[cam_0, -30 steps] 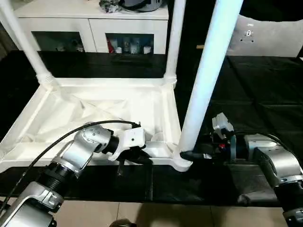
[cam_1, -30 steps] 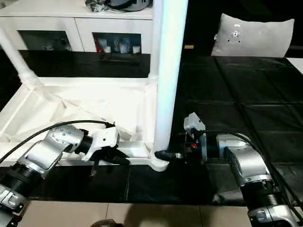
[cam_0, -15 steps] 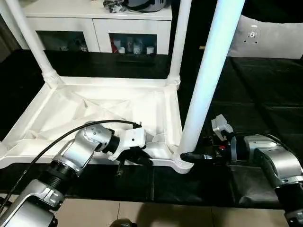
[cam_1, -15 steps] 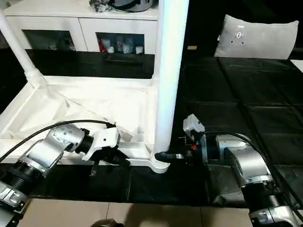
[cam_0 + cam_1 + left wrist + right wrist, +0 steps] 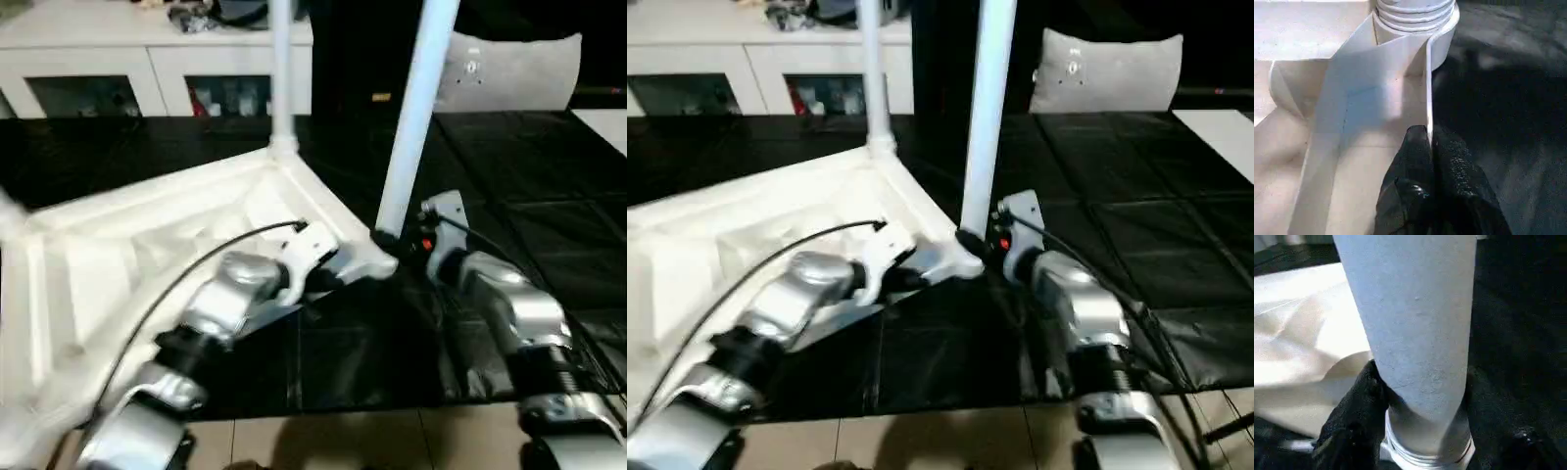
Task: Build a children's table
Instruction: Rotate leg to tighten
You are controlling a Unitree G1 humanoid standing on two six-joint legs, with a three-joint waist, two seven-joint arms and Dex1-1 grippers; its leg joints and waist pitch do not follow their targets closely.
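Black cloth covers the tabletop (image 5: 549, 215) that carries the work, with a white cabinet (image 5: 147, 73) and a pale cushion (image 5: 1107, 73) behind it. Over the last second the children's table top (image 5: 127, 264) has swung round on the cloth: a second ago its near rim ran roughly square across the head views, and now it sits diagonally, with the gripped corner pointing toward the right arm. The head has shifted as well, so part of that turn may be the camera's, but both arms have clearly followed the corner. In my judgement the robot is turning the upturned piece to bring the remaining empty corner within reach, or to check the seated leg; three legs appeared earlier, and only two are clear now. The left jaws (image 5: 1430, 147) are closed on the thin upright rim of the top, one finger on each side of the wall, just short of the round corner socket (image 5: 1415, 19). The right jaws (image 5: 1420, 431) have narrowed and sit around the base of the near leg (image 5: 411, 108), a finger (image 5: 1359, 396) against each side just above the ribbed collar, which I take as a grip on it. The top lies upside down, ribs showing, white and thin-walled, and its far leg (image 5: 281, 69) stands beyond both jaws.
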